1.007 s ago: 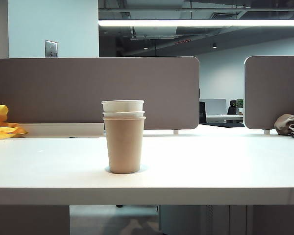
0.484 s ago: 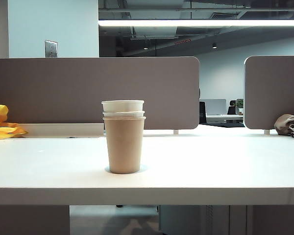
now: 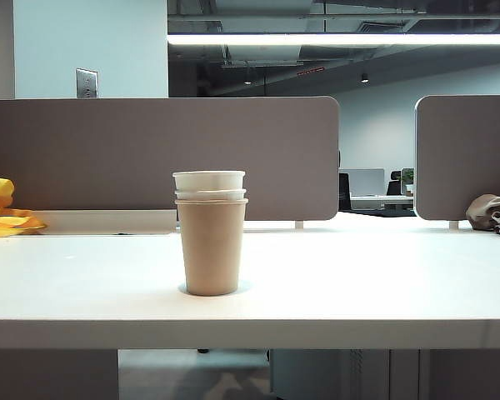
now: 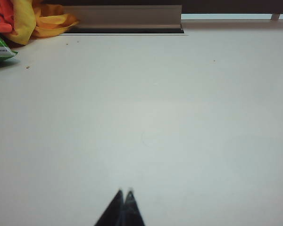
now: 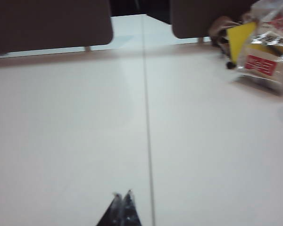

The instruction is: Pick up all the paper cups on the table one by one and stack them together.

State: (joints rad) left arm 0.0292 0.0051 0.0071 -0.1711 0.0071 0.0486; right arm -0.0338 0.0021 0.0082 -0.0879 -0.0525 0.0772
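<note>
Paper cups stacked upright near the table's front edge; left gripper and right gripper pinched together, empty.

White table, stacked paper cups upright mid-table, yellow cloth far left, snack bags far right

No lettering could be read anywhere on the desk. A clear plastic packet at the table's far edge carried a red label with white print too blurred to make out, and a green wrapper beside a yellow cloth bore a small white panel, likewise illegible.
</note>
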